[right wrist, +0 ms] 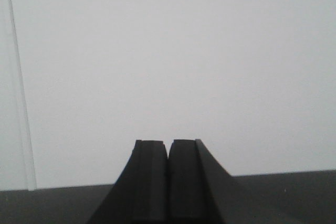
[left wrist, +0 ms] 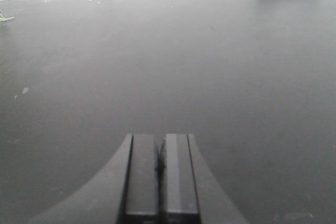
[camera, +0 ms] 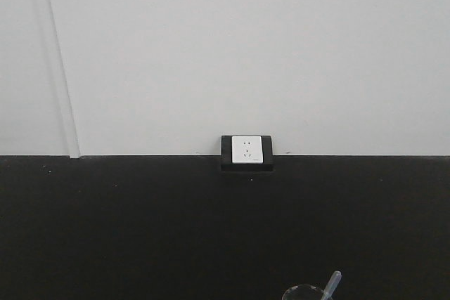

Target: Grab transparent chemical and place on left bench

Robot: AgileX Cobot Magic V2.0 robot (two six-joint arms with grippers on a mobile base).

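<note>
Since the left pincer point(left wrist: 160, 169) and right pincer point(right wrist: 168, 182) both sit pressed shut and empty, one should open wide before reaching the transparent chemical point(camera: 333, 282), which seems to lean in a beaker point(camera: 302, 291) on the black bench point(camera: 140, 230).

— What sits on the black counter point(camera: 140, 230)?
— A clear beaker point(camera: 301, 293), only its rim showing; at the back a black-framed white socket point(camera: 246, 151) stands against the white wall point(camera: 246, 47)

Pipette point(camera: 332, 283) propped in a beaker point(camera: 302, 292)
Slim and bluish-clear, it leans up to the right, top end poking past the glass rim, black surface point(camera: 140, 230) behind.
</note>
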